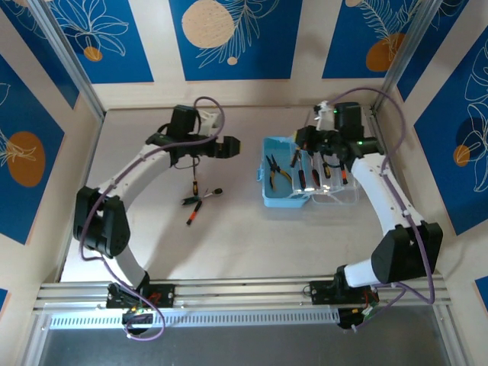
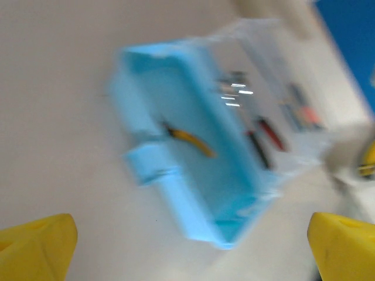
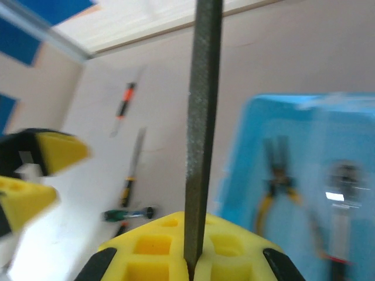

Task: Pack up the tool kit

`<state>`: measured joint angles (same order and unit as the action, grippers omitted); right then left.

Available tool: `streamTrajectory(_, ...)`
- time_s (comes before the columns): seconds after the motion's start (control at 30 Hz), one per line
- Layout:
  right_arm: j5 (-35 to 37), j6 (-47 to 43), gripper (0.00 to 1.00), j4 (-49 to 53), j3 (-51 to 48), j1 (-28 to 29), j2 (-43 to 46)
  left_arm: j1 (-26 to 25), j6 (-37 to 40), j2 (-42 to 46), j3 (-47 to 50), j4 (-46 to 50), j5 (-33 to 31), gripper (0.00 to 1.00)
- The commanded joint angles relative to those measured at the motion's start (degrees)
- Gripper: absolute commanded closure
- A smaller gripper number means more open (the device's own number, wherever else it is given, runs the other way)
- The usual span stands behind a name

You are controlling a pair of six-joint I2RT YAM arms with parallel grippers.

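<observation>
gripping a grey file [image 3: 202, 117], right tool [image 3: 190, 257] hangs by the case [image 1: 280, 200] rim; left tool [image 1: 231, 147] wide.

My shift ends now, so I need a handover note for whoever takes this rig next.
Left gripper: open and empty, left of the case.
Right gripper: shut on a grey file, over the case.
Done: pliers lie in the blue base; screwdrivers sit in the open clear lid.
Left: stow the file, pack the four loose tools lying on the table, then probably close the lid.
</observation>
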<state>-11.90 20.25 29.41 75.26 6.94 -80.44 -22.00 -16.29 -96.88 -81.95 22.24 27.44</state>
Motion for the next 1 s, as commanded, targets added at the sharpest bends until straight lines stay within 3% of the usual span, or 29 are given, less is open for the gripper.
streamTrajectory(0.0, 9.72, -10.1, 1.0, 12.73, 2.72, -3.51, 0.46, 3.24, 10.69, 2.49, -2.35, 13.4, -18.18, 0.0)
streamTrajectory(0.1, 17.54, -13.53, 1.0, 15.65, 3.28, -6.01, -2.34, 5.65, 13.13, 1.9, -1.53, 15.75, -25.25, 0.0)
streamTrajectory(0.3, 24.07, -15.33, 1.0, 17.04, 7.28, -7.91, -6.43, 8.61, 14.57, 0.73, 0.39, 16.42, -32.32, 0.0)
streamTrajectory(0.47, 27.4, -17.37, 1.0, 19.44, 11.82, -6.88, -10.88, 9.41, 13.75, -0.59, 1.35, 15.22, -31.6, 0.0)
streamTrajectory(0.97, 32.28, -20.94, 1.0, 19.11, 11.01, -3.79, -16.77, 10.18, 13.49, -2.13, 1.8, 14.32, -29.9, 0.0)
